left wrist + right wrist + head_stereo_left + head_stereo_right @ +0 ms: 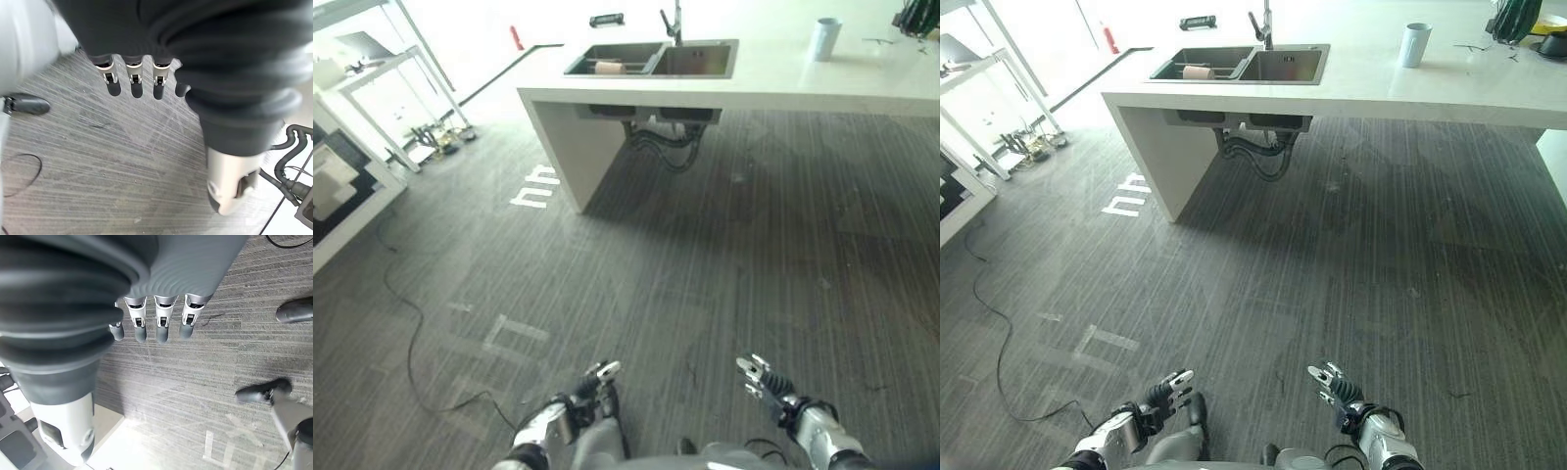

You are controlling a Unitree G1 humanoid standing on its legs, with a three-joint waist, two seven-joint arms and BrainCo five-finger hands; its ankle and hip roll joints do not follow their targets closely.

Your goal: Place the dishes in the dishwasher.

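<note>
Grey striped floor (705, 264) fills most of the head views; a white counter (1410, 93) runs across the upper part of the frame. A double sink (1244, 65) is set into the counter at upper centre, with a tap (1263, 24) behind it. One dish, a small pale cup (1199, 71), lies on its side in the sink's left basin. A white mug (1414, 44) stands upright on the counter toward the upper right, well apart from the sink. Drain pipes (1258, 152) hang under the basins. White shelving (382, 98) stands at upper left.

Left hand (600, 380): low at bottom centre-left, over bare floor, fingers (133, 81) straight and relaxed, holding nothing.

Right hand (1332, 384): low at bottom centre-right, over bare floor, fingers (161, 323) extended side by side, thumb apart, holding nothing.
</note>
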